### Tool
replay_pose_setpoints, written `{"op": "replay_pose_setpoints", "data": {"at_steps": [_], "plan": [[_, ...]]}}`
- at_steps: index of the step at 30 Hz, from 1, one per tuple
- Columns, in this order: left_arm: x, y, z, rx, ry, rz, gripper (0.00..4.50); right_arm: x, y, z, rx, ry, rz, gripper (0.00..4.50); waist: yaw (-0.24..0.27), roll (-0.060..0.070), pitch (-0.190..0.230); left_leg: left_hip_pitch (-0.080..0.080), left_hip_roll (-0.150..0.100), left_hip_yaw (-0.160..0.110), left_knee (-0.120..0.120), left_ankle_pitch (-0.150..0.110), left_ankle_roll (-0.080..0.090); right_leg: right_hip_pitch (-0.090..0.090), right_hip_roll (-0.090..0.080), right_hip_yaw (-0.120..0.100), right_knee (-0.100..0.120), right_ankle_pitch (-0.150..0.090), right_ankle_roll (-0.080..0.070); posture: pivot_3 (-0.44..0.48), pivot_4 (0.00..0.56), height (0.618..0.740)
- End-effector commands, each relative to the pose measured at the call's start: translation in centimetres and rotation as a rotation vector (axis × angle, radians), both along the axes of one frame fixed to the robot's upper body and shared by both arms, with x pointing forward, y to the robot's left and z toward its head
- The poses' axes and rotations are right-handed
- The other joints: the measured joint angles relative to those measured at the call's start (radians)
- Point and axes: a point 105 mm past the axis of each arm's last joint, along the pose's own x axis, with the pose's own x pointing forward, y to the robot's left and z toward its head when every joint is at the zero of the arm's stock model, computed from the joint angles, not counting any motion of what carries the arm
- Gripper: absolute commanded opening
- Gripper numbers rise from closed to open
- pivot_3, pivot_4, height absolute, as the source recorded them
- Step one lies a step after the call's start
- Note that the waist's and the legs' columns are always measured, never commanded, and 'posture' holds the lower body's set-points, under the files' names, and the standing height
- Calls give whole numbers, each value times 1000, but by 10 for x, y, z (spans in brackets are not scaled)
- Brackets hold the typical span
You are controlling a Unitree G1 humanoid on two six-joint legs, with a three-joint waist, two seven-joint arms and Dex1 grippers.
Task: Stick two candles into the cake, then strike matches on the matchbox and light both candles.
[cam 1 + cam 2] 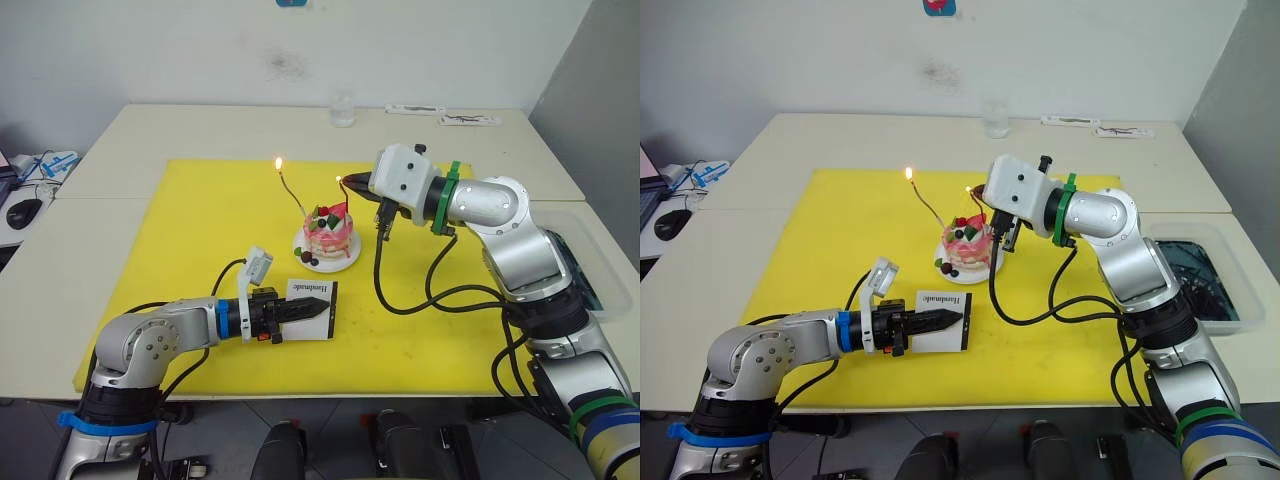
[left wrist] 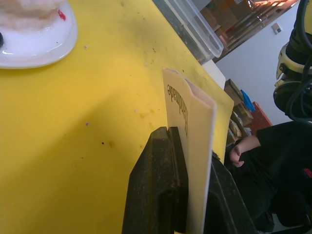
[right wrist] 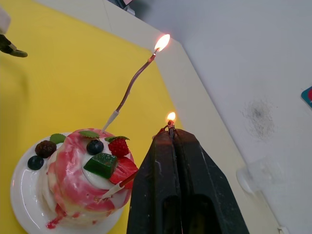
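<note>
The pink-and-white cake (image 1: 328,234) sits on its small white plate (image 1: 312,262) in the middle of the yellow mat (image 1: 200,230). One wavy candle (image 3: 130,87) stands in it, leaning left, its tip burning. The second candle (image 3: 117,187) is stuck in the cake's right side, and its upper part shows just left of my right fingertips. My right gripper (image 3: 171,134) hovers just right of the cake, shut on a match with a small flame (image 3: 170,117) at its tip. In front of the cake, my left gripper (image 1: 318,308) is shut on the white matchbox (image 1: 312,296), holding it on edge.
A clear glass (image 1: 342,108) and two flat packets (image 1: 468,120) lie at the table's far edge. A clear bin (image 1: 1200,280) with dark contents stands at the right. A mouse (image 1: 22,212) lies far left. A person's hand (image 2: 239,153) shows beyond the table.
</note>
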Motion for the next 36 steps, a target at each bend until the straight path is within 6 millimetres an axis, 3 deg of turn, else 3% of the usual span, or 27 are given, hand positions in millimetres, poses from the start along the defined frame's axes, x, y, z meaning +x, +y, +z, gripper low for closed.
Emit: {"op": "replay_pose_setpoints", "data": {"at_steps": [1, 36], "plan": [[-2, -5, 11, -21, -44, -33, 0, -2, -1, 5, -2, -35, 4, 24, 0, 0, 0, 0, 0, 0, 0, 0, 0, 0, 0, 0, 0, 0, 0, 0, 150, 740], [0, -8, 13, -27, -43, -39, 0, -1, -1, 3, -13, -42, 7, 24, 0, 0, 0, 0, 0, 0, 0, 0, 0, 0, 0, 0, 0, 0, 0, 0, 150, 740]]}}
